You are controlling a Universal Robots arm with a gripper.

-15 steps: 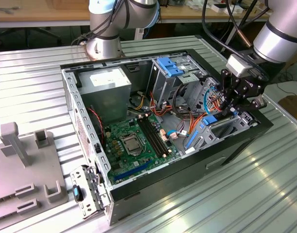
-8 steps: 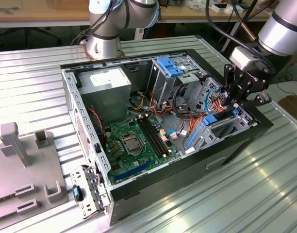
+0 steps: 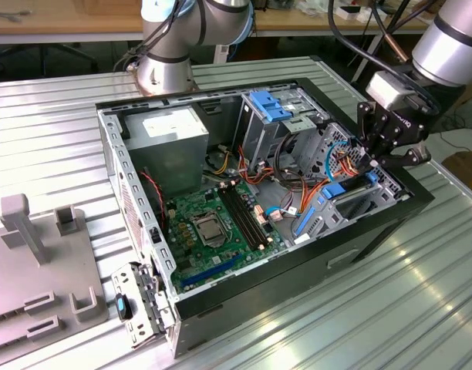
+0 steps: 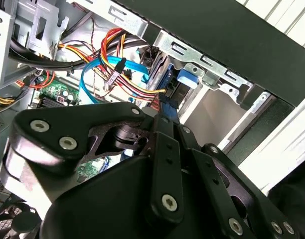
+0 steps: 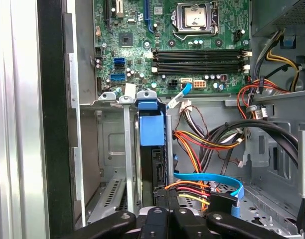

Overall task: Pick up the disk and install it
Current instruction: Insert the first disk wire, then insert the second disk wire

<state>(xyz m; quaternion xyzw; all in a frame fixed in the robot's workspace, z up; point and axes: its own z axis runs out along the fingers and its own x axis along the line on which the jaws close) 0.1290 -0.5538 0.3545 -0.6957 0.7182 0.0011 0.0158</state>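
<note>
The hand (image 3: 389, 154) hangs over the case's drive bay (image 5: 117, 164), nearly shut but not holding the disk (image 5: 151, 130), which stands edge-on directly ahead between the rails.

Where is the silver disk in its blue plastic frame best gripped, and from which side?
Across its thin exposed edge, coming through the open side of the black computer case. The disk stands on edge in the grey metal bay, whose walls flank both broad faces.
</note>
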